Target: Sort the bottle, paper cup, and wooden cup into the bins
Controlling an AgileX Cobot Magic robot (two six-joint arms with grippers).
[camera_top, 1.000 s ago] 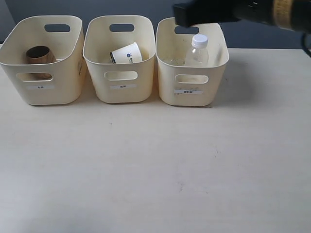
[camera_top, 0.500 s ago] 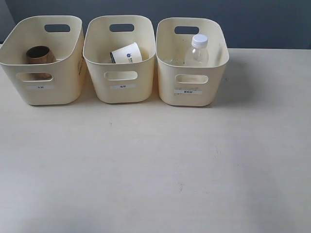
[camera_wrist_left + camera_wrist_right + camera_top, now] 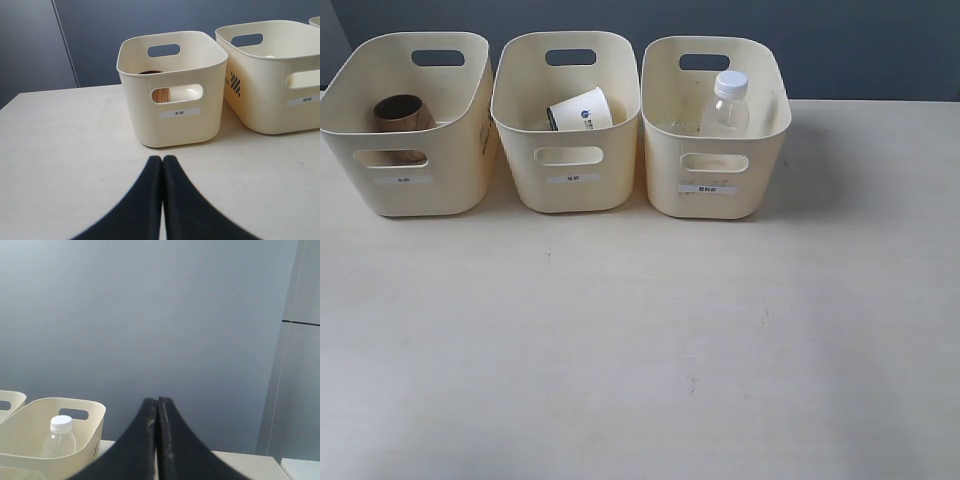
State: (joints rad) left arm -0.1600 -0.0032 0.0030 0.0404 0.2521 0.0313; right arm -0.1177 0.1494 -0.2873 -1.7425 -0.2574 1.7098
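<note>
1. Left jaws, seen close in the left wrist view: two black tips pressed together, grasping nothing, well above the tabletop [image 3: 640,350].
2. Right jaws, seen close in the right wrist view: also clenched tip to tip and empty, raised in front of a grey wall [image 3: 150,315].
3. The front of the pale tabletop is bare wood-tone surface.
4. Further back, three cream bins stand in a row, nearly side by side, each with a handle slot and a small white label in front.
5. Left bin [image 3: 445,195]: the wooden cup [image 3: 402,112] sits inside; from the left wrist view a strip of it shows through the front slot.
6. Middle bin [image 3: 570,195]: the paper cup [image 3: 582,110] lies tilted inside, logo facing forward.
7. Right bin [image 3: 715,205]: the bottle [image 3: 727,105] stands upright inside, its white cap rising about level with the rim.
8. Behind the bins, the grey wall closes the scene.
</note>
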